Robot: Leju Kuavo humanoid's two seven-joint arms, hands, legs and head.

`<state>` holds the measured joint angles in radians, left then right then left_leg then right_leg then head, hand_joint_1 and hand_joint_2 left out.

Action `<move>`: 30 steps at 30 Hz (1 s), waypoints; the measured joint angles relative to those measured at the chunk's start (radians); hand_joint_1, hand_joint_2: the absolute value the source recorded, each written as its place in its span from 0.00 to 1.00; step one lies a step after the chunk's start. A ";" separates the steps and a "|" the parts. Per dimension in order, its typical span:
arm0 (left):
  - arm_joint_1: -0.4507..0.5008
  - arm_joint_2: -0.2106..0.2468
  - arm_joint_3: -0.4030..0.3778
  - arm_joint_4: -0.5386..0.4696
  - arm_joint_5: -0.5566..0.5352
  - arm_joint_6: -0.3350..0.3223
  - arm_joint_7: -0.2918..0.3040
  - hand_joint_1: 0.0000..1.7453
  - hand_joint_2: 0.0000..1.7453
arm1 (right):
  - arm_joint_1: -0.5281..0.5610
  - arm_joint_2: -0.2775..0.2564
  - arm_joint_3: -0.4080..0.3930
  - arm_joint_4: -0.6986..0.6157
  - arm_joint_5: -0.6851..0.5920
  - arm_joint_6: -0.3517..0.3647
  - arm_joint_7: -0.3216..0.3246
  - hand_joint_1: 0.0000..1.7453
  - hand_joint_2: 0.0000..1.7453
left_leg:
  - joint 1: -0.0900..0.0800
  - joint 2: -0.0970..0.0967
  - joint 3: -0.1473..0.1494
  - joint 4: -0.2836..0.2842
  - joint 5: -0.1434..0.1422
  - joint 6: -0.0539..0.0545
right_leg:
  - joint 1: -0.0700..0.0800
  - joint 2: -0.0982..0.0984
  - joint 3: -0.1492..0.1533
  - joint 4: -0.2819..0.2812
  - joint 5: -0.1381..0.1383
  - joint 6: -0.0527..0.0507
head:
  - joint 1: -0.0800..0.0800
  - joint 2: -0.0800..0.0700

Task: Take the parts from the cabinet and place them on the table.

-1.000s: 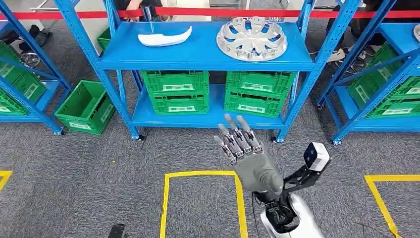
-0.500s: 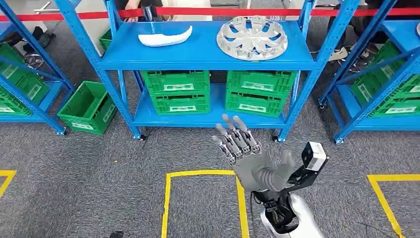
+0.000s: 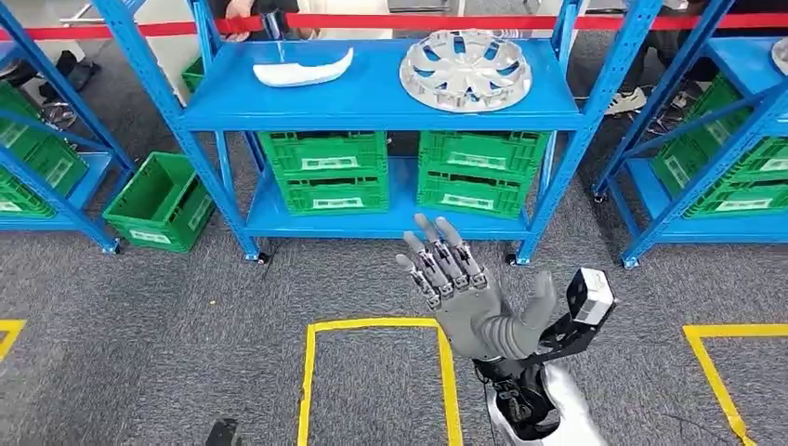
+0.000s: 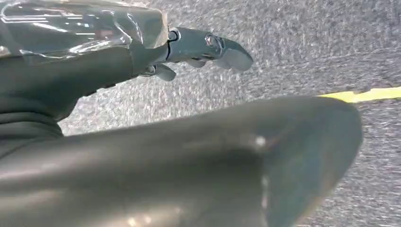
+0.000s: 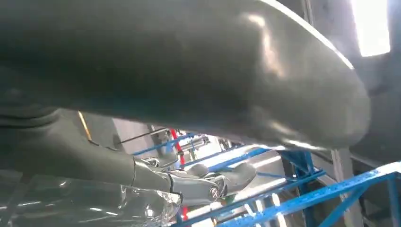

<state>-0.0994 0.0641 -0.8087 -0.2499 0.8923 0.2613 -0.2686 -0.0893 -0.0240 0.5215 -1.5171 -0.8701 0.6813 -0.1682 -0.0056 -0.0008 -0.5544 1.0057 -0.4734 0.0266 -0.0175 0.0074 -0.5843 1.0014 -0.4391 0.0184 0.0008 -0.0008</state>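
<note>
Silver spoked wheel cover (image 3: 466, 70) and white curved trim (image 3: 304, 71) lie on blue shelf (image 3: 372, 102), top level; green ribbed crates (image 3: 335, 171) below. Right hand (image 3: 469, 295) raised before shelf, fingers spread, holding nothing. Left hand (image 4: 142, 123) over grey carpet, grasp unclear.

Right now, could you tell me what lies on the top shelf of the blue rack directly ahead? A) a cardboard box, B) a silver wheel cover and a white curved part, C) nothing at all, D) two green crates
B: the head view shows a silver wheel cover and a white curved part lying apart on the top shelf; the green crates sit on the shelf below.
</note>
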 joint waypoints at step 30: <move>-0.005 -0.014 0.034 -0.002 -0.030 0.008 -0.002 0.00 0.00 | -0.020 -0.014 0.006 -0.014 0.005 0.046 0.019 0.00 0.00 | 0.000 0.001 -0.022 -0.011 0.009 0.002 | -0.001 -0.001 0.022 -0.013 -0.021 -0.001 | -0.004 0.000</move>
<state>-0.1042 0.0500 -0.7752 -0.2522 0.8621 0.2693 -0.2708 -0.1091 -0.0385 0.5280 -1.5309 -0.8648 0.7271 -0.1492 -0.0056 -0.0002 -0.5764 0.9949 -0.4648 0.0286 -0.0183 0.0065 -0.5619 0.9880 -0.4604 0.0176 -0.0031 -0.0008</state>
